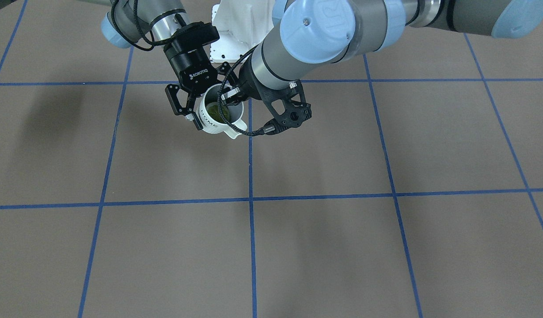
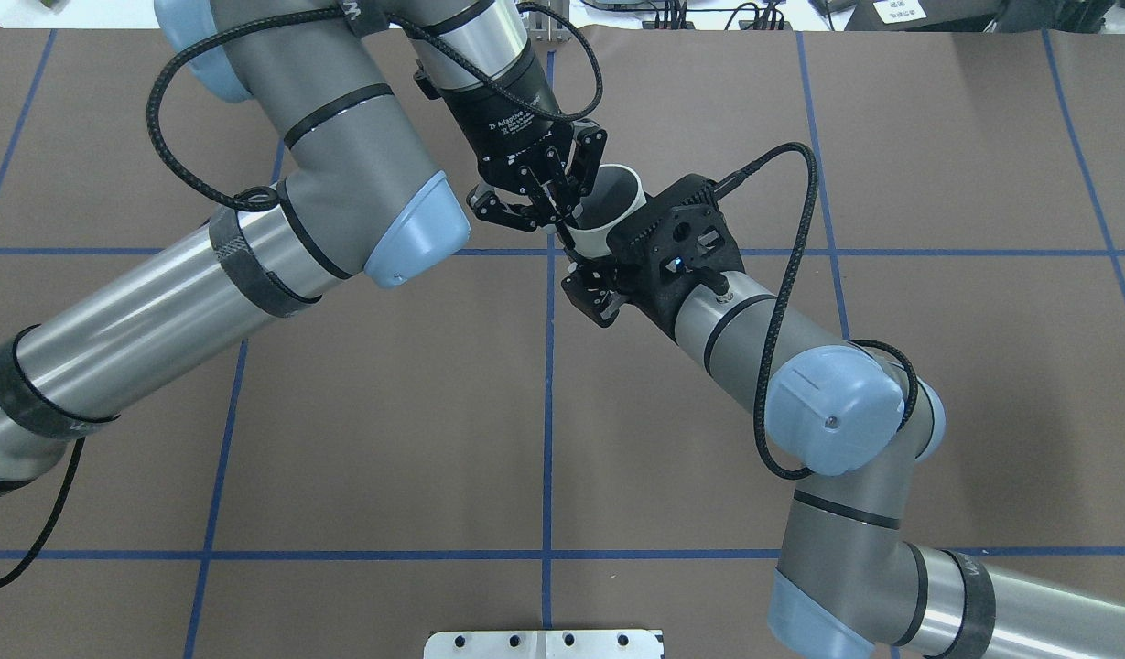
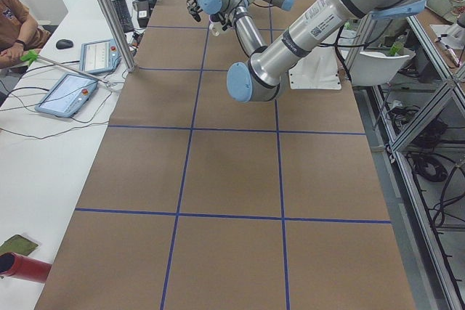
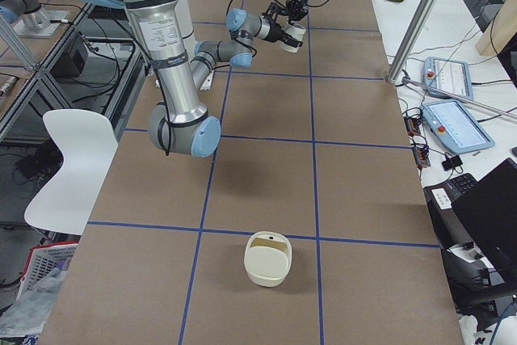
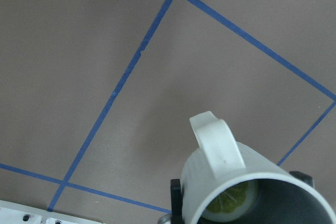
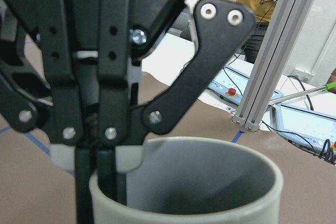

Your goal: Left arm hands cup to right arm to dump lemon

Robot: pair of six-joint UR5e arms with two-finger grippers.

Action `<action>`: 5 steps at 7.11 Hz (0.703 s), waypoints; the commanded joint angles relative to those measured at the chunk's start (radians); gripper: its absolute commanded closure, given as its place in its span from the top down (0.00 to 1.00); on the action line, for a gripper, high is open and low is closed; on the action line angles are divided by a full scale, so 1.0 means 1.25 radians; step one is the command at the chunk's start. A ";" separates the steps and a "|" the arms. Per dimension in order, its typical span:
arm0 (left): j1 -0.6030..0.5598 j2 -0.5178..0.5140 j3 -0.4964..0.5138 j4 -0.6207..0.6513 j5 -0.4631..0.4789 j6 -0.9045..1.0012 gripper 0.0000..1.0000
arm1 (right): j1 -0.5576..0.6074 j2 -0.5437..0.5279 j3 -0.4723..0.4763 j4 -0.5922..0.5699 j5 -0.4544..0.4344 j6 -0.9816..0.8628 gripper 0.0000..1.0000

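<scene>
Hand-over, mid-step. My left gripper [image 1: 229,96] pinches the rim of the small white ceramic "HOME" mug [image 1: 214,127], aloft over the brown table [image 1: 324,145] near its centre blue tape line [image 1: 251,168]. The round yellow-green lemon slice [image 5: 231,205] lies inside. My right gripper [image 1: 209,100] flanks the mug's body; clamped or not, cannot tell. Next, I judge: secure right grip, then left lets go.

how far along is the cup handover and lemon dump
Done: the cup is up off the table with the lemon inside. In hand: the handover. The left gripper pinches the rim while the right gripper brackets the cup's body; whether it has clamped is unclear. Left: the left gripper lets go, then the right arm tips out the lemon.
</scene>
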 commanded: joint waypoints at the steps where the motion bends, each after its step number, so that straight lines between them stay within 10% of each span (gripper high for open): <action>1: 0.000 0.000 -0.001 0.000 0.000 0.001 0.00 | 0.000 0.003 0.000 -0.001 0.002 0.000 0.69; 2: 0.000 0.001 -0.001 -0.002 0.000 0.001 0.40 | 0.002 0.003 0.000 0.000 0.002 0.001 0.52; 3: -0.001 0.001 -0.011 -0.010 0.005 0.005 0.99 | 0.002 0.004 0.000 -0.001 0.004 0.001 0.44; 5: -0.004 0.001 -0.020 -0.009 0.006 0.006 1.00 | 0.003 0.003 0.000 -0.001 0.004 0.001 0.39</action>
